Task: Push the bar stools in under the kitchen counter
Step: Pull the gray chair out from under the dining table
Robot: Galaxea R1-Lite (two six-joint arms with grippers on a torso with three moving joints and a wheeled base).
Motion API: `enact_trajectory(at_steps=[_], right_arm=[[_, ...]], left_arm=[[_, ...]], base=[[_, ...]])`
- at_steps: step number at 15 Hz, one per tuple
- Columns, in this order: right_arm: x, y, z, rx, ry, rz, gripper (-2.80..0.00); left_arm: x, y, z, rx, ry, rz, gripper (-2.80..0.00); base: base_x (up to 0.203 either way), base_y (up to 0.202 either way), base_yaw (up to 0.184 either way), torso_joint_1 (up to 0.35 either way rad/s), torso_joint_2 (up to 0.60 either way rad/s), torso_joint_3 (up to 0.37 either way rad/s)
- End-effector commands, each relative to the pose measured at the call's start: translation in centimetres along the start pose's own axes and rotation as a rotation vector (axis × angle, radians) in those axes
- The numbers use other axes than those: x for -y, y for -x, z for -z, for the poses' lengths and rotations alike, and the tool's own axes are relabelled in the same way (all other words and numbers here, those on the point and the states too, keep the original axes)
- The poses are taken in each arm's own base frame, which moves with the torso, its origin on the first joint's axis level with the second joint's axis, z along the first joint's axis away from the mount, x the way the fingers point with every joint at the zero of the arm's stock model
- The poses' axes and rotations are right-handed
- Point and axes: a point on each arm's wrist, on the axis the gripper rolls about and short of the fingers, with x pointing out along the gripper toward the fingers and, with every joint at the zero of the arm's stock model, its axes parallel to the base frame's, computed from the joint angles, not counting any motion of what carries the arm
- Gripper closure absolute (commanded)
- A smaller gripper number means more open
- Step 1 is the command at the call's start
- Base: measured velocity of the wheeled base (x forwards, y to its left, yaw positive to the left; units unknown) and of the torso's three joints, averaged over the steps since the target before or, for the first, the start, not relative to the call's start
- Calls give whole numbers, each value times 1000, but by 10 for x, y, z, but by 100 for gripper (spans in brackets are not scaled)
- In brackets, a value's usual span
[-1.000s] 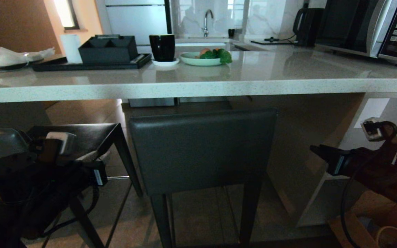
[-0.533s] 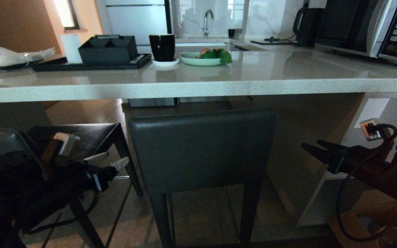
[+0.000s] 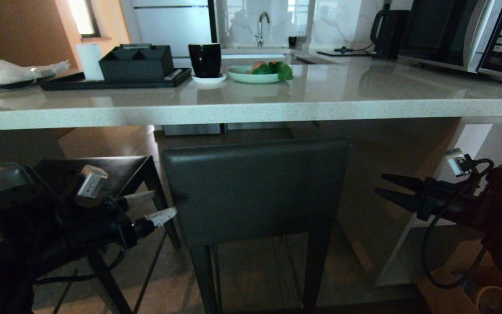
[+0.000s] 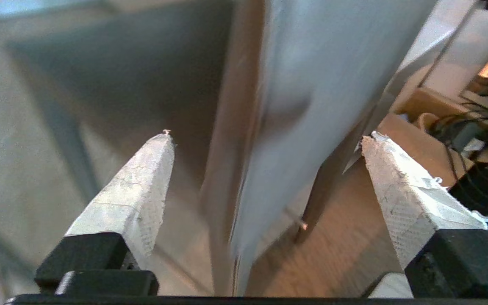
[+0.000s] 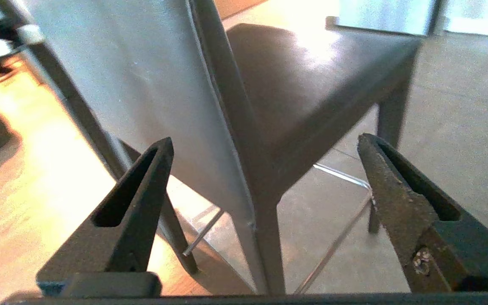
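The stool is standing in the middle of the head view, its backrest facing the camera just below the front edge of the bench. A second stool is showing at lower left, half hidden behind the left arm, with its seat reaching back under the slab.

The left gripper is hanging at lower left of the head view with its jaws spread wide and holding nothing, the white-padded tips pointing toward the backrest's left edge. The lower tip is sitting just beside that edge; whether it is touching cannot be told. In the left wrist view the backrest's edge is running up between the two fingers.

The right gripper is hanging at right of the frame, jaws likewise spread and empty, pointing toward the backrest's right edge but apart from it. In the right wrist view the backrest's side and the rear leg are lying between the fingers.

So the backrest is lying between the two grippers, its long axis running across the frame, and the left one is nearer. A grip on both side edges looks like the next step, followed by a push away from the camera, under the bench.
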Motion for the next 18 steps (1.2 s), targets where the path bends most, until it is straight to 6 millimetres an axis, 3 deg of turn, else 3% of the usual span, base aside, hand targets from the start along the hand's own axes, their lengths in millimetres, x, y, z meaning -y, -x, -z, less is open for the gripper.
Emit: enact_trajectory(at_steps=[1,5,8,14,18], right_arm=[[12,-16,7,-1,7,-63,-280],[25,-48,-8,26,54,-217,-280],[21,-78,-15,24,57,-362,-280],[21,-93,-12,-1,53,-481,-280],[34,-102,-8,2,44,-480,-280]], left_arm=[[-4,-16,8,4,-4,28,-280],[-13,-22,18,2,-1,10,-280],[-15,-24,19,-1,11,12,-280],[-21,-46,11,44,-16,45,-280],[-21,-66,9,69,-29,83,-280]], base=[[0,0,0,0,0,0],[0,0,0,0,0,0],[0,0,0,0,0,0],[0,0,0,0,0,0],[0,0,0,0,0,0]])
